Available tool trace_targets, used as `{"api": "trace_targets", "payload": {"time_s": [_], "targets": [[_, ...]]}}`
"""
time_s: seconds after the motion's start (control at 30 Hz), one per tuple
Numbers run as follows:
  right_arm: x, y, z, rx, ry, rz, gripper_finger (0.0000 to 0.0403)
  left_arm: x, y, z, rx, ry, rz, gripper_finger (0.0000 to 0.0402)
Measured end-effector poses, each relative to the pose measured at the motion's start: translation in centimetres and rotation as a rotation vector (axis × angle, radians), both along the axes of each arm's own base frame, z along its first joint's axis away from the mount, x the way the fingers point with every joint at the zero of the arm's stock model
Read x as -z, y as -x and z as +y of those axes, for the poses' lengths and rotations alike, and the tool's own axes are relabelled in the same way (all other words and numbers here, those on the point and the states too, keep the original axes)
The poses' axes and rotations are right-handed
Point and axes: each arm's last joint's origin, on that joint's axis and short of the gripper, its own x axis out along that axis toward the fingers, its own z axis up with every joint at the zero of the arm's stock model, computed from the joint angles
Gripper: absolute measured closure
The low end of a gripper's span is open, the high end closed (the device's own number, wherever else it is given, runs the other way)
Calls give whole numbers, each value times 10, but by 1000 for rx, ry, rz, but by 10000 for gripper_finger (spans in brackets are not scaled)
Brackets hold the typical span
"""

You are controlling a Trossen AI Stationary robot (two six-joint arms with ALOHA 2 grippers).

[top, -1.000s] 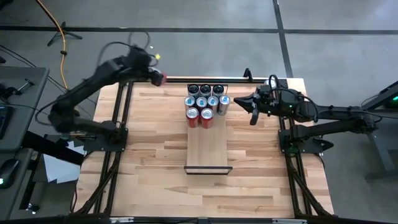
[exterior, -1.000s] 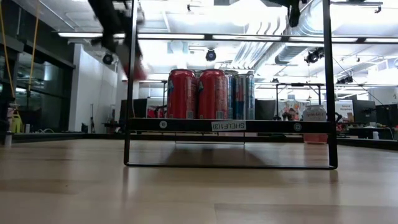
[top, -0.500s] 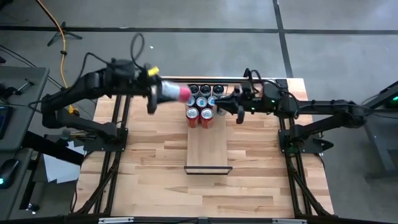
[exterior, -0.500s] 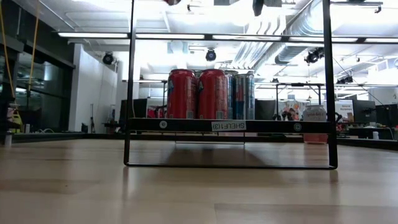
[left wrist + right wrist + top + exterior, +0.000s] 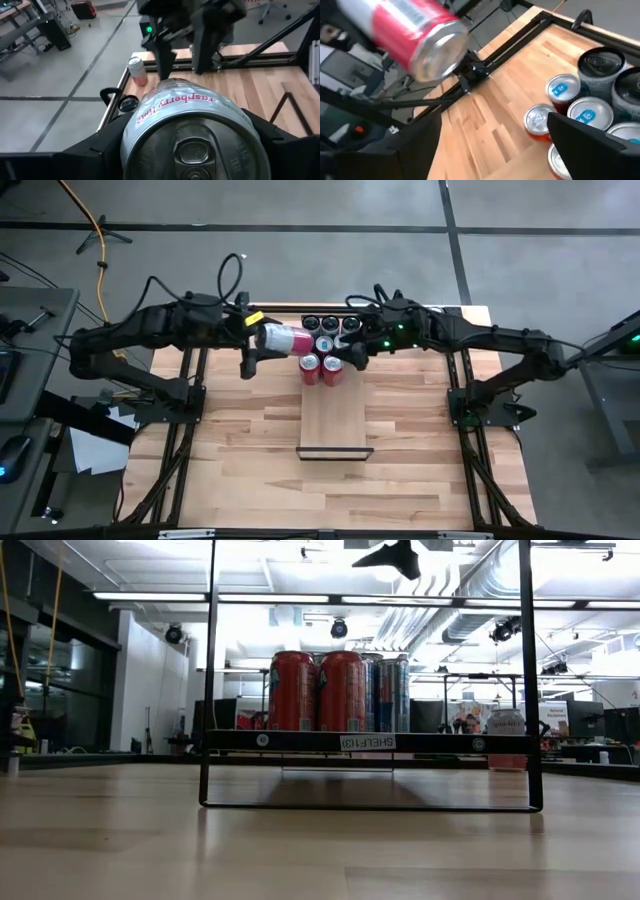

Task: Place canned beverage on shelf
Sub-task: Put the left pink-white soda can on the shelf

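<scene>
shelf (image 5: 335, 415): pale plank in the table's middle, cans bunched at its far end
can (image 5: 285, 338): red and white, on its side in the air, just left of the shelf's can cluster
left gripper (image 5: 262, 340): clamped on the can's top end
right gripper (image 5: 357, 347): fingers spread apart, empty, above the shelf's cans

Hidden / cut off / blurred

Low view: red front cans (image 5: 318, 691) hide most of the rows behind; right gripper (image 5: 398, 556) cut by top edge. Right wrist view: held can (image 5: 415, 37) motion-blurred, label unreadable. Left wrist view: left gripper (image 5: 192, 150) fingers mostly covered by the can, bottom cropped.
</scene>
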Motion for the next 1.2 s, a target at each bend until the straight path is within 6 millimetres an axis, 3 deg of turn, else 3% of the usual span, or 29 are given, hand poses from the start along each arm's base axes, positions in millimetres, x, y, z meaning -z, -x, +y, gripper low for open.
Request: {"api": "trace_targets", "payload": {"time_s": [0.2, 0.4, 0.77, 0.9, 1.2], "targets": [[12, -21, -4, 47, -97, -25, 45, -4, 1, -6, 21, 15, -41, 157], [5, -48, -4, -90, -170, -273, 45, -11, 7, -9, 33, 11, -83, 157], [-25, -44, -1, -136, -217, -528, 45, -37, 54, -6, -50, -41, -268, 157], [-35, -43, -1, -104, -275, -634, 45, -37, 45, -7, -31, -57, -279, 157], [-40, -41, -1, -61, -423, -679, 45, -43, 12, -8, 52, -170, -367, 156]]}}
